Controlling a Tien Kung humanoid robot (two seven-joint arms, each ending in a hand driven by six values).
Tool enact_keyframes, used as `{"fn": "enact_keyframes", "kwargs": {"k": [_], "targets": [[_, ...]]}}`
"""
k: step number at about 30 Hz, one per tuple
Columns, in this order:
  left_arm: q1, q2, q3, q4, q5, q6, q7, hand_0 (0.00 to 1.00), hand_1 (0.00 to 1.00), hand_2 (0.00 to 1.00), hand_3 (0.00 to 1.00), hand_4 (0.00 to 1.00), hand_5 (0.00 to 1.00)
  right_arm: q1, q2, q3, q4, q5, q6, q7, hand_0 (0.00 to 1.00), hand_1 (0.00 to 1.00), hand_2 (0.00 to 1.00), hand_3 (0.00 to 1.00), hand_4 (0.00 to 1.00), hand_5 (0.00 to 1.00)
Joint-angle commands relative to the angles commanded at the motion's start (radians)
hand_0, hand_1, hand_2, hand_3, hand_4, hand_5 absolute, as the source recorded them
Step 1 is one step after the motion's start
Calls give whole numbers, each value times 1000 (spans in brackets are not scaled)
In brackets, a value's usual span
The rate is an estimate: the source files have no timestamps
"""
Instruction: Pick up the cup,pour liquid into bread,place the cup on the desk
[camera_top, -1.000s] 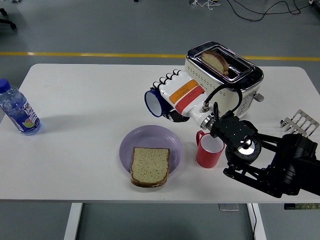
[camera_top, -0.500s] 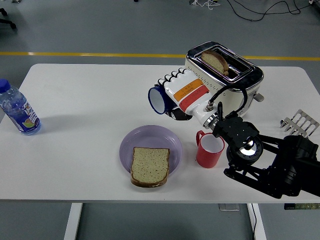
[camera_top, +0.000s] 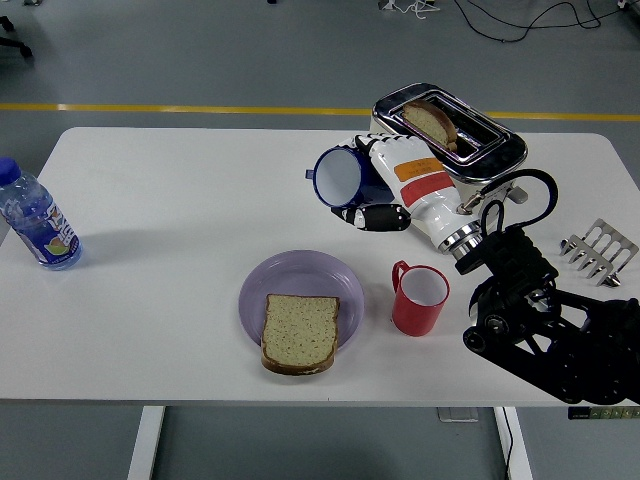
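From the head camera, I hold the blue cup (camera_top: 340, 177) in the right hand (camera_top: 385, 190), lifted above the table (camera_top: 180, 250) just left of the toaster (camera_top: 455, 135), its mouth tipped sideways towards the left. The bread (camera_top: 299, 332) lies on the purple plate (camera_top: 300, 280), in front and left of the toaster, well apart from the cup. With the pouring over, I judge I must turn the cup back upright before setting it down, and keep clear of the red mug (camera_top: 419, 298) in front of the toaster. The white fingers (camera_top: 385, 215) are wrapped firmly round the cup. The left hand is out of view.
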Motion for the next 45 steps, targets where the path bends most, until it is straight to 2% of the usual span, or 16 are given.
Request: {"fn": "enact_keyframes", "kwargs": {"k": [2,6,12,17,21,28,33,42,45], "targets": [[1,1,-1,0,1,0,0,669,738,740,633,399,998,-48,-3,71,40,76,40,-14,465,396,525,556,659,2],[5,-1,-3,0,2,1,0,669,738,739,632,398,998,-131,12,195,103,160,81,-47,461,392,526,557,660,2],[3,1,-1,0,5,2,1,669,737,739,632,399,998,-216,21,349,182,207,134,-75,455,390,529,557,658,2],[3,2,-5,-1,6,2,2,670,737,739,633,398,998,-291,11,463,257,276,177,-85,451,390,530,557,657,2],[3,2,-9,-1,10,2,3,670,737,739,633,398,998,-339,-3,541,291,331,202,-89,451,390,530,557,657,2],[3,1,-10,0,13,3,4,669,737,739,632,399,998,-411,-35,661,312,411,212,-81,445,388,531,559,664,2],[4,1,-8,0,15,4,4,669,737,739,632,399,998,-457,-51,736,308,415,203,-68,445,388,531,559,664,2],[6,2,-4,1,16,5,3,669,737,739,632,399,998,-526,-61,813,302,403,189,-47,446,390,533,558,662,2],[7,0,1,1,15,6,3,669,737,739,632,399,998,-587,-53,837,304,402,176,-36,446,390,533,558,662,2]]}}
